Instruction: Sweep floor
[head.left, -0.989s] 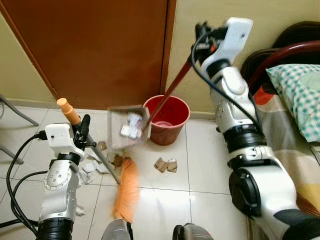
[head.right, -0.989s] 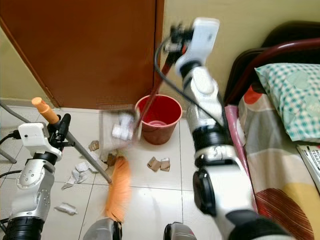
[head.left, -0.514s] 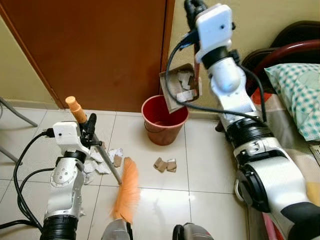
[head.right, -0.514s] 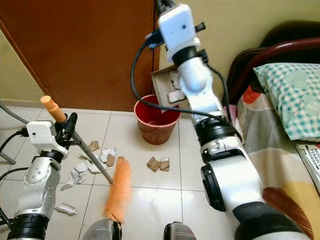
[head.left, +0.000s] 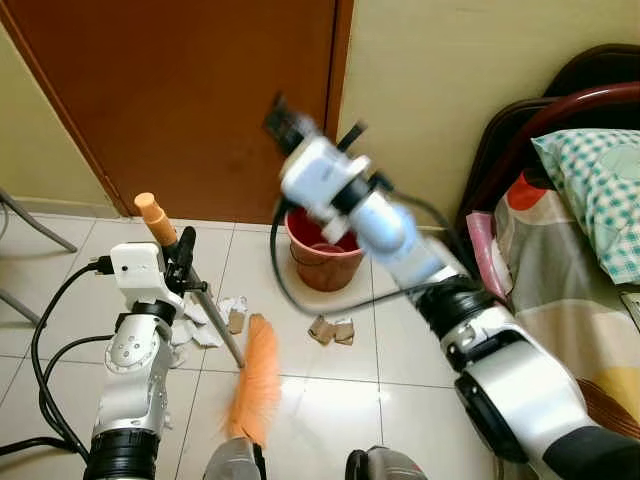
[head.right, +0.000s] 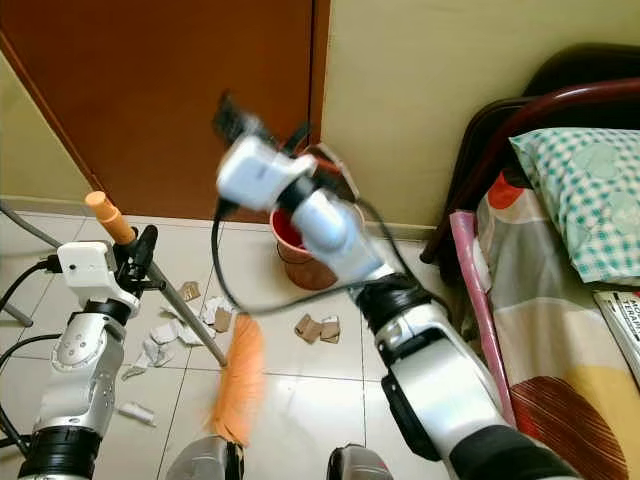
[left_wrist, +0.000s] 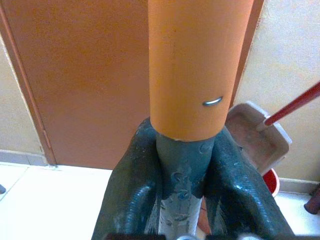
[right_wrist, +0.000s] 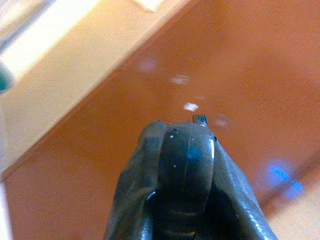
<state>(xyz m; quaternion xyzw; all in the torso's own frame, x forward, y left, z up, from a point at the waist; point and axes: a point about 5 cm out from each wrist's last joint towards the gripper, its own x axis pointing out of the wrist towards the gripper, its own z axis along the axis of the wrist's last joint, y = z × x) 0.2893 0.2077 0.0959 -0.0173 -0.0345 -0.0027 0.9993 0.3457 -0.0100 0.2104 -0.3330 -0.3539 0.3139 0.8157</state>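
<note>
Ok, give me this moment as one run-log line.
left gripper: shut on broom handle | right gripper: shut on dustpan handle, blurred above red bucket | paper scraps: on floor

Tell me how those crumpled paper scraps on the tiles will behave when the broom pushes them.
The paper scraps look thin and crumpled, so probably very light: likely to slide easily on the glossy tiles. Being loose and separate, they may scatter rather than move together. The broom's soft orange bristles, held via the handle in the left claw, could flex over flat pieces.

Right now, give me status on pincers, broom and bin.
Left pincer shut on broom handle. Right pincer gripping dark handle, raised above red bucket; arm blurred. Paper scraps on tiles beside orange bristles.
</note>
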